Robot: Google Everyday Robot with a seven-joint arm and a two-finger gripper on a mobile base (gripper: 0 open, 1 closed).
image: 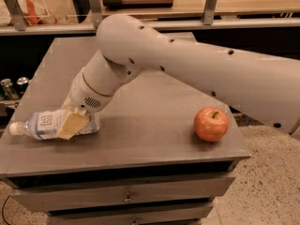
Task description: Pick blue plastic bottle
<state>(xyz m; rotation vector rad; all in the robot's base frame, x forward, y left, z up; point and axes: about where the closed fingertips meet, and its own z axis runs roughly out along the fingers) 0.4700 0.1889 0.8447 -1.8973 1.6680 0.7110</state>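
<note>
The blue plastic bottle (41, 124) lies on its side at the table's left front, with its white cap (14, 128) pointing left at the table's edge. My gripper (72, 121) is down over the bottle's right half. One cream-coloured finger (70, 124) lies across the bottle's front and the other is hidden behind it. The gripper is shut on the bottle, which tilts slightly. My thick white arm (187, 64) reaches in from the right across the table.
A red apple (211, 124) stands near the right front corner of the grey table (154, 139). Drawers (126, 198) run below the front edge. A shelf rail (187, 23) runs behind. Cans (9, 88) stand off the left side.
</note>
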